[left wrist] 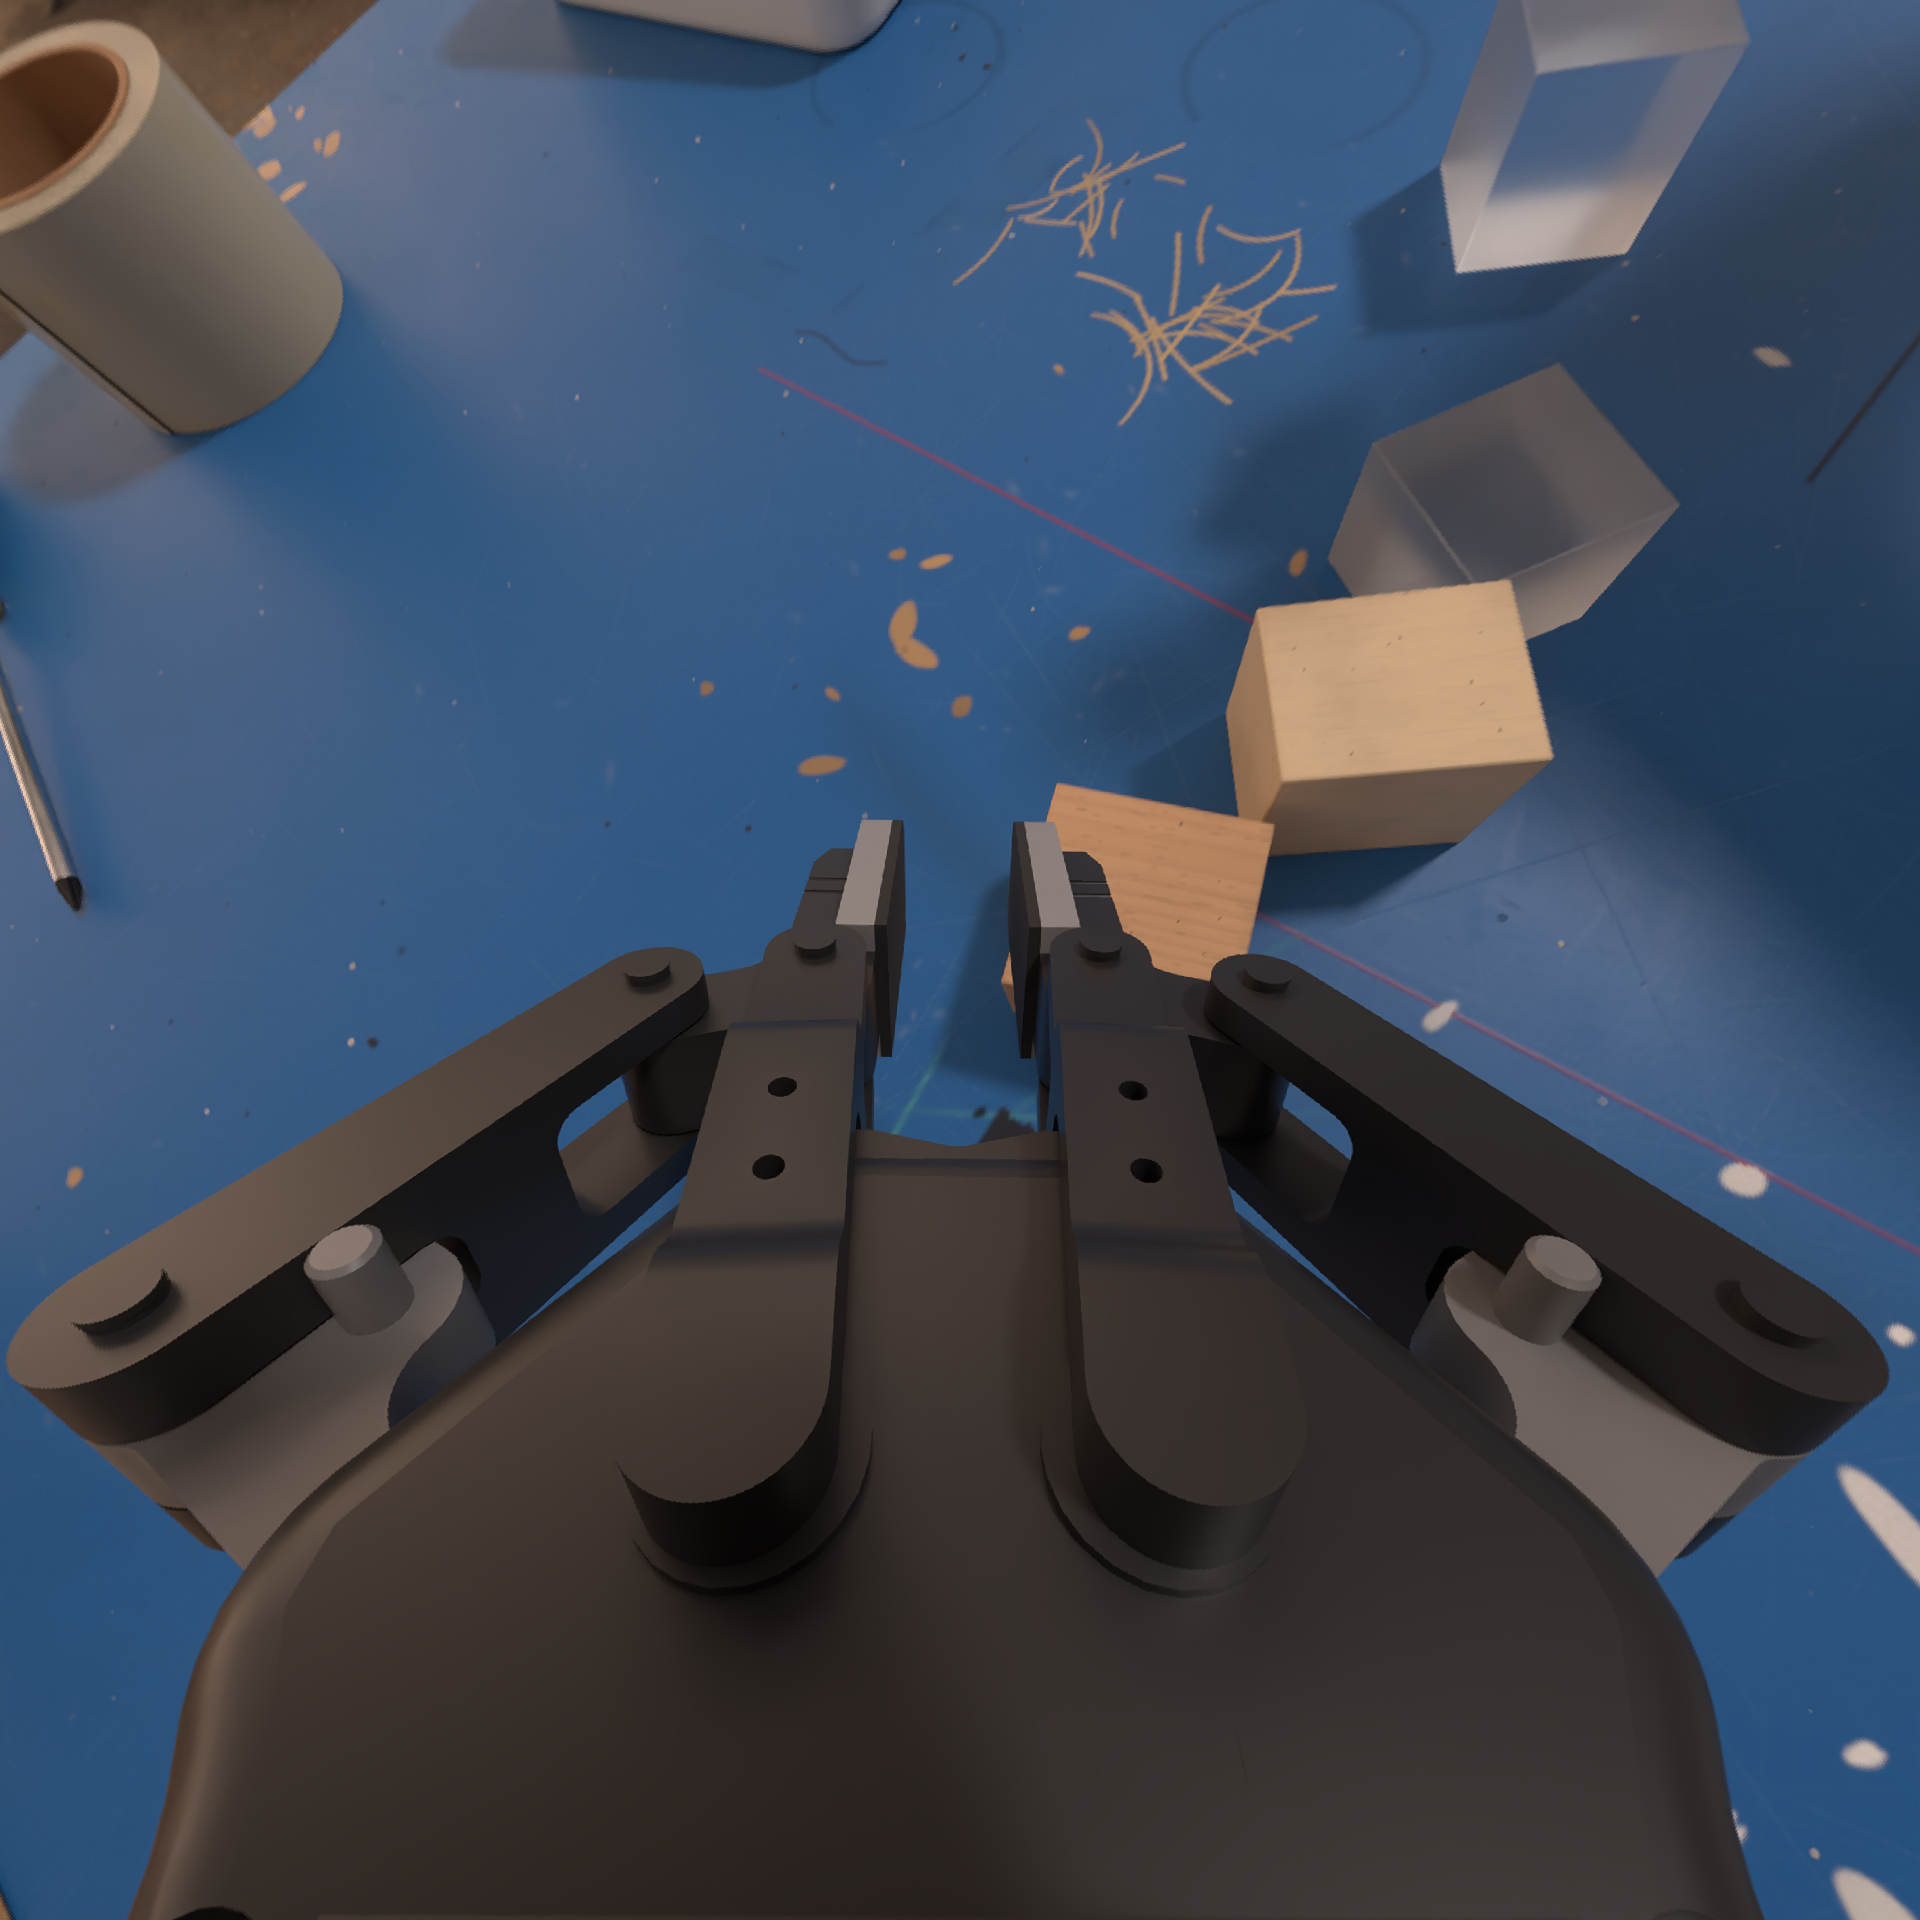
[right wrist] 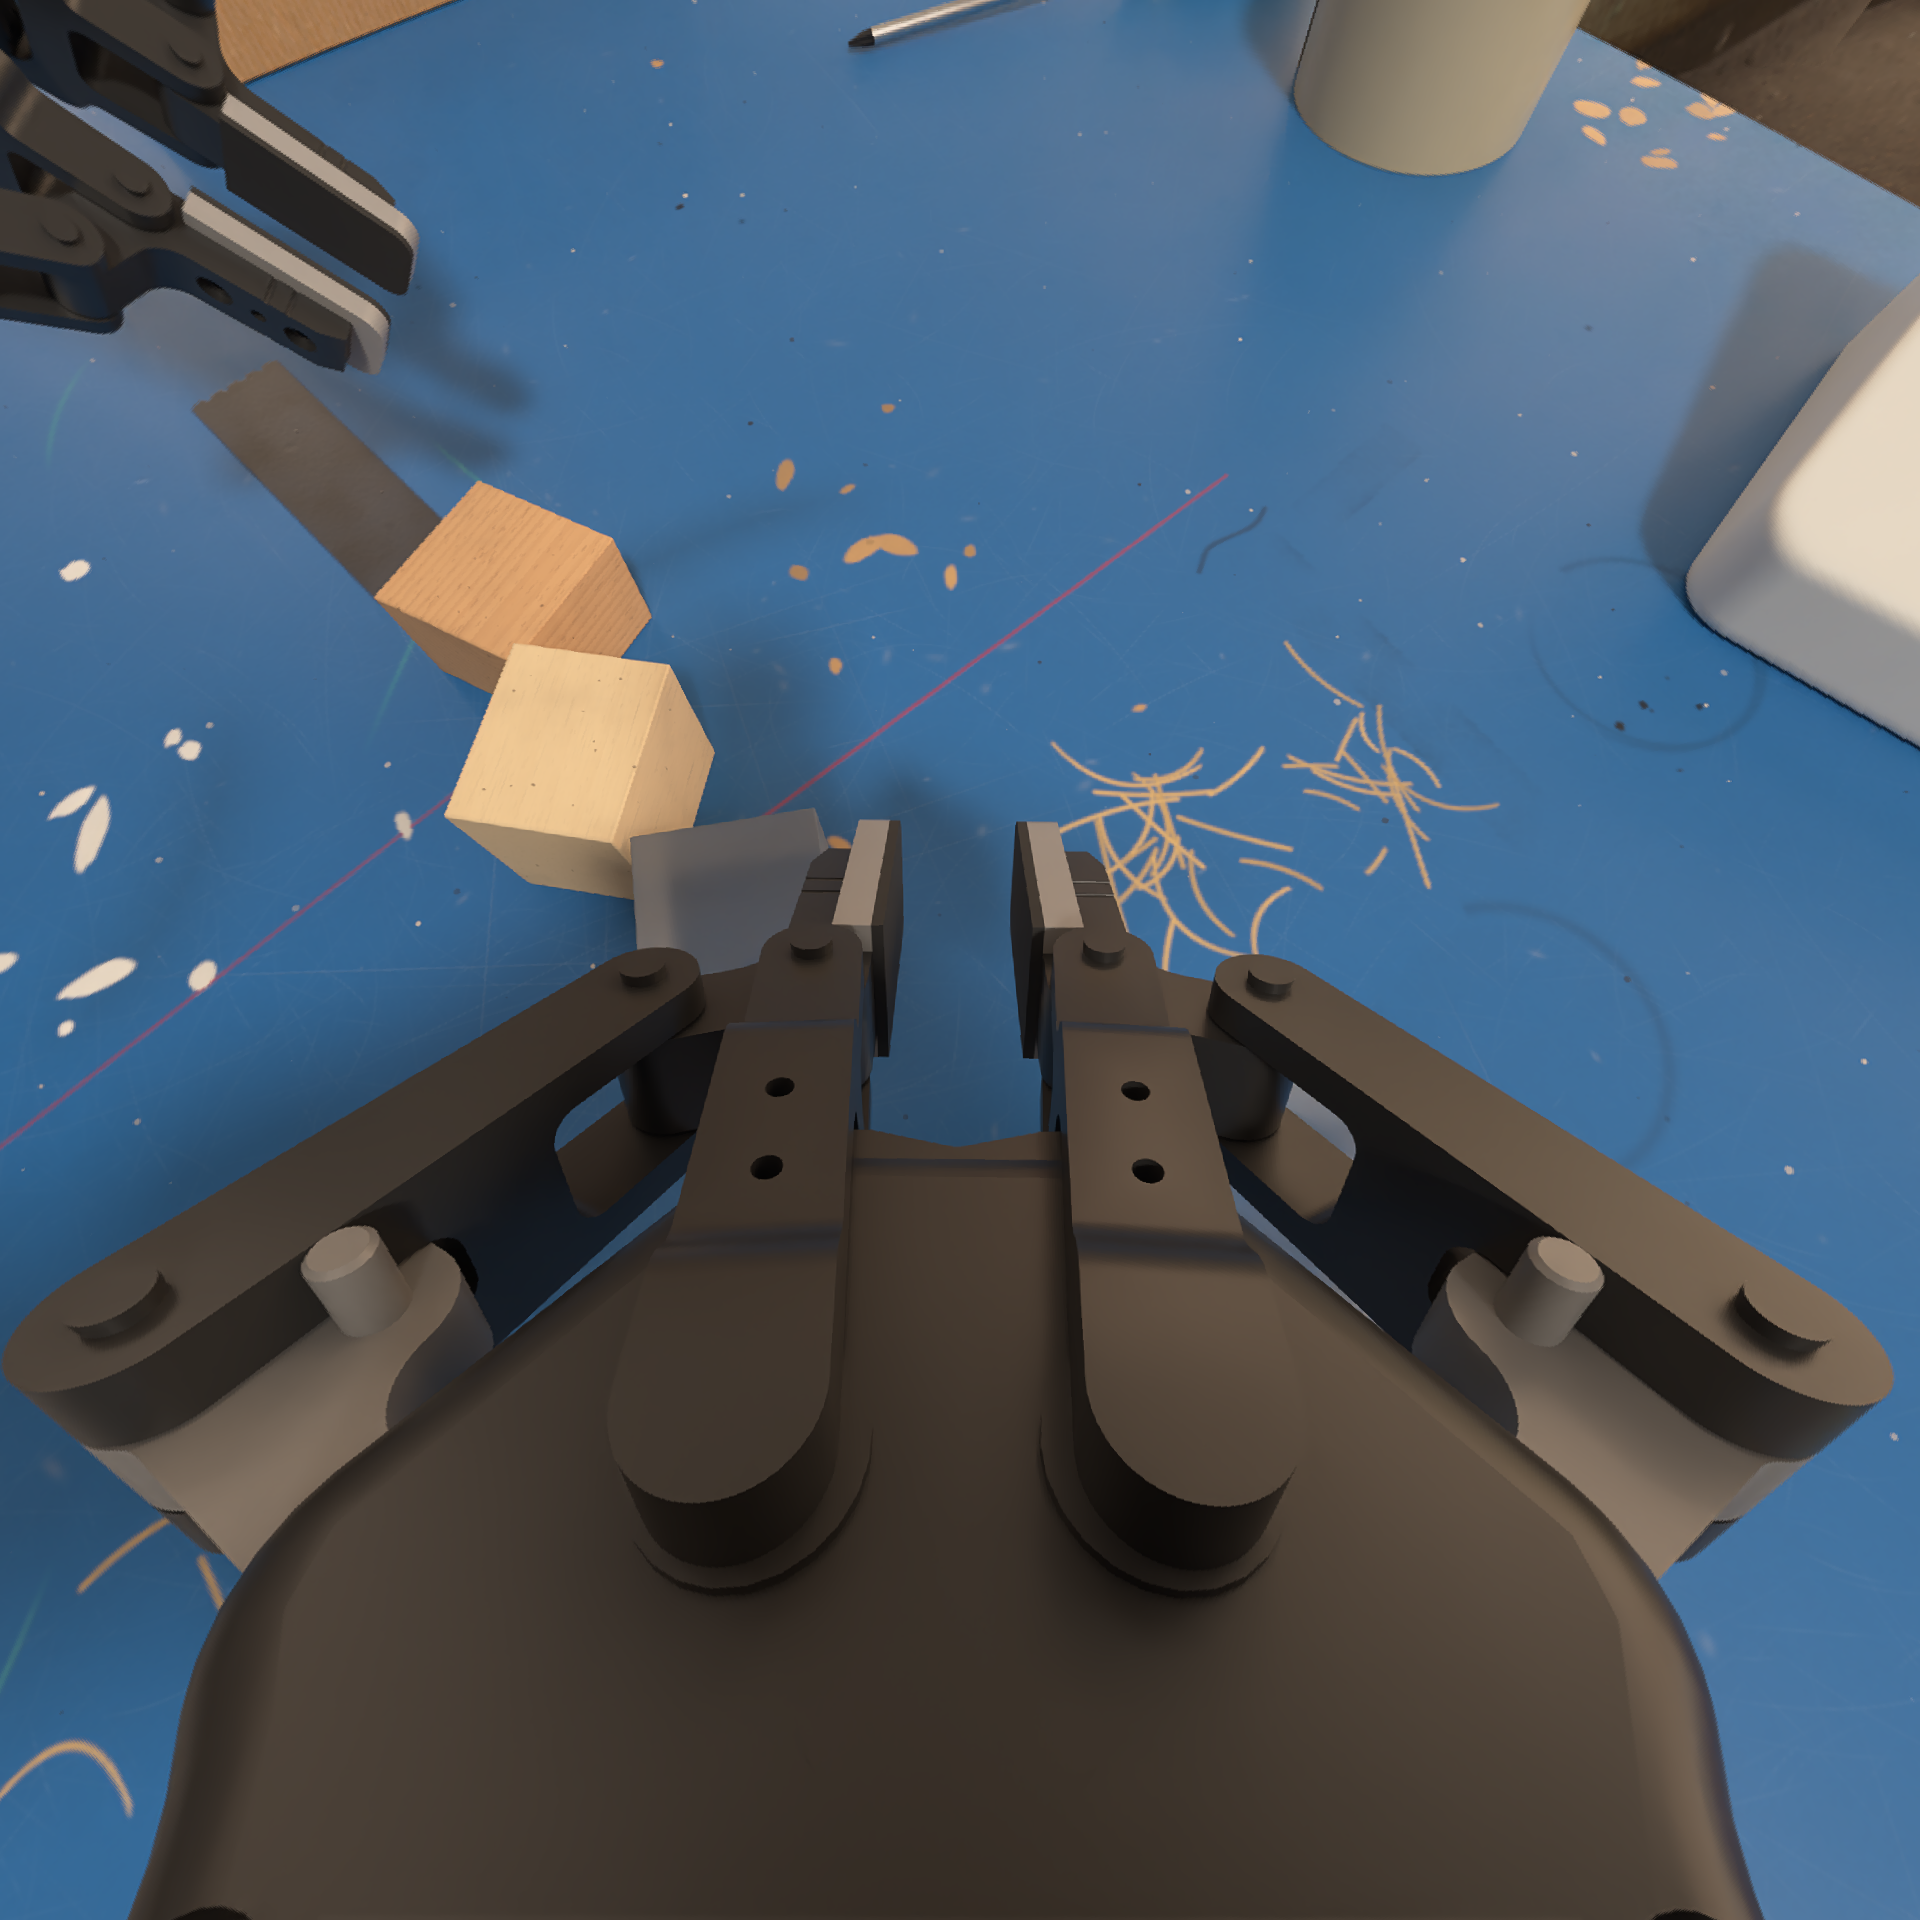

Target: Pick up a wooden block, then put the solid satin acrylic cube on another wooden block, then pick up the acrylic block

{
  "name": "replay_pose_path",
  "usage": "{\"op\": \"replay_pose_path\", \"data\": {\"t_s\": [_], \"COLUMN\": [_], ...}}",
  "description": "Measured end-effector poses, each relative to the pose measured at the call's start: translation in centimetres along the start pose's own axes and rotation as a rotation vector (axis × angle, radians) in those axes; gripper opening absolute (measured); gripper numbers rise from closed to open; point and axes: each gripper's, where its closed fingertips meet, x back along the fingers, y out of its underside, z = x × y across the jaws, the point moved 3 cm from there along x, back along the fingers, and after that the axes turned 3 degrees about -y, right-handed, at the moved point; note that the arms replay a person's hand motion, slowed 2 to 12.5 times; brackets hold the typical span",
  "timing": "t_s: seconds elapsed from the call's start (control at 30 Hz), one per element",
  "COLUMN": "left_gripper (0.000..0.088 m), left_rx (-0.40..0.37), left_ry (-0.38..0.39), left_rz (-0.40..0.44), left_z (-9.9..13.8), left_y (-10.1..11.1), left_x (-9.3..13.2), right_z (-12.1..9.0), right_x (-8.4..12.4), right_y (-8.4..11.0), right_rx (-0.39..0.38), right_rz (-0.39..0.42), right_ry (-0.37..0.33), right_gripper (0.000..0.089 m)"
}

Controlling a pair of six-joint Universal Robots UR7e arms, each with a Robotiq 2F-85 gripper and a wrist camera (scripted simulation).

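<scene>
In the left wrist view my left gripper is open and empty above the blue table. A darker wooden block lies just right of it, partly hidden by the right finger. A pale wooden block touches it, with the frosted satin acrylic cube behind and a tall clear acrylic block farther back. My right gripper is open and empty; the satin cube sits just left of its left finger, next to the pale block and the darker block. The left gripper hovers at the top left.
A beige tape roll and a pen lie at the top edge. A white box stands at the right edge. Wood shavings litter the middle. A dark strip lies flat beside the darker block.
</scene>
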Motion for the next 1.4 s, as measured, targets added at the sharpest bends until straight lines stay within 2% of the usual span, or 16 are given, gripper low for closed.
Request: {"op": "replay_pose_path", "data": {"t_s": [0.33,0.6,0.8,0.9,1.03,1.23,1.3,1.4], "left_gripper": [0.0183,0.0183,0.0207,0.0326,0.0486,0.0808,0.0845,0.0854], "left_rx": [-0.052,-0.066,-0.077,-0.069,-0.061,-0.047,-0.047,-0.040], "left_ry": [0.027,-0.008,0.021,0.058,0.145,0.239,0.271,0.312], "left_rz": [0.048,0.089,0.092,0.101,0.097,0.097,0.099,0.092], "left_z": [1.8,1.6,1.2,1.0,1.3,1.4,1.6,1.8], "left_y": [-3.3,-3.8,-3.2,-2.9,-2.3,-1.4,-1.0,-0.3], "left_x": [0.1,0.3,0.5,0.7,0.8,0.9,0.8,0.6], "right_z": [0.3,1.0,1.7,2.0,2.1,2.6,2.9,3.4], "right_x": [0.3,1.7,3.4,4.4,5.4,6.5,6.8,7.0], "right_y": [0.3,1.1,1.8,2.1,2.5,3.5,3.8,4.3], "right_rx": [-0.007,-0.029,-0.055,-0.067,-0.075,-0.083,-0.083,-0.083], "right_rz": [-0.007,-0.019,0.003,0.032,0.076,0.128,0.149,0.183], "right_ry": [0.016,0.060,0.101,0.112,0.114,0.129,0.142,0.162], "right_gripper": [0.0193,0.0194,0.0199,0.0215,0.0283,0.0488,0.0577,0.0672]}}
